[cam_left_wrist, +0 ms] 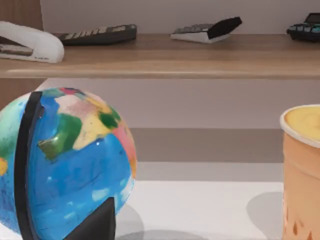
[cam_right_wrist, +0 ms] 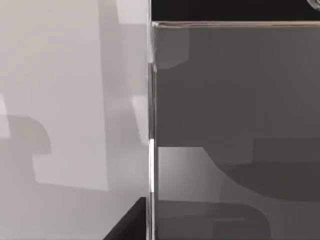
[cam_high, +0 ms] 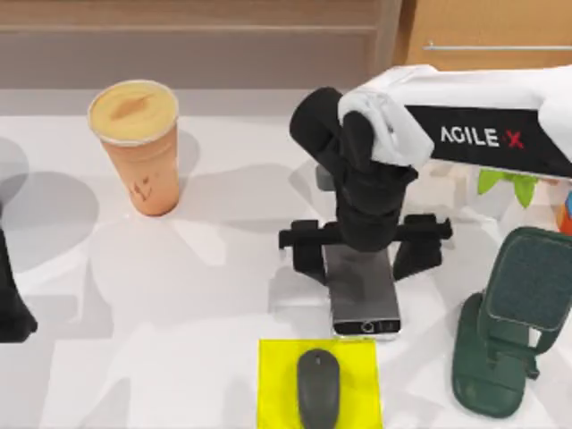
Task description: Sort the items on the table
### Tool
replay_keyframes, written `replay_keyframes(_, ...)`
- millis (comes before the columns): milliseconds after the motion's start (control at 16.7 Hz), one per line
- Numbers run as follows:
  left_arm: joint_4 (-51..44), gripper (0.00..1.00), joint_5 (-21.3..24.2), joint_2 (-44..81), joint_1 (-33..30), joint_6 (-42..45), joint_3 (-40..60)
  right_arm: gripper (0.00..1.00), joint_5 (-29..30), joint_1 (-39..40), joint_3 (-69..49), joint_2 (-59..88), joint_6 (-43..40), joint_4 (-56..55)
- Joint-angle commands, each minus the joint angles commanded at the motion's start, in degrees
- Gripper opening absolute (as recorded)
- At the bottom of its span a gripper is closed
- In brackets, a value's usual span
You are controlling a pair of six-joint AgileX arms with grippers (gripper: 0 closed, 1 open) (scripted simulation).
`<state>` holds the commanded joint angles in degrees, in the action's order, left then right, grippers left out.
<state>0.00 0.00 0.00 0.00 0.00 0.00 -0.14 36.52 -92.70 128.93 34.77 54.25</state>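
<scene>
Right arm (cam_high: 483, 112): white outer shell with smooth, rounded contours. A black panel along its side carries white "AGILE X" lettering, the final X in red. The wrist section is black, built of bulbous rounded housings stacked toward the tool end. Right gripper (cam_high: 362, 255): matt black, with a straight horizontal crossbar and two blocky black fingers (cam_high: 308, 259) hanging from its ends. Left arm (cam_high: 11, 304): a black, angular portion at the top view's left edge. No cables, screws or further markings can be made out.
</scene>
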Motion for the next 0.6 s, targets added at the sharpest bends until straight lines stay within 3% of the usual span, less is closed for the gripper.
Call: replay_keyframes(600,0.0,1.00,0.0,0.0,0.0,0.0,0.0,0.00,0.3,-0.1,-0.6,-1.0,-0.1,1.2)
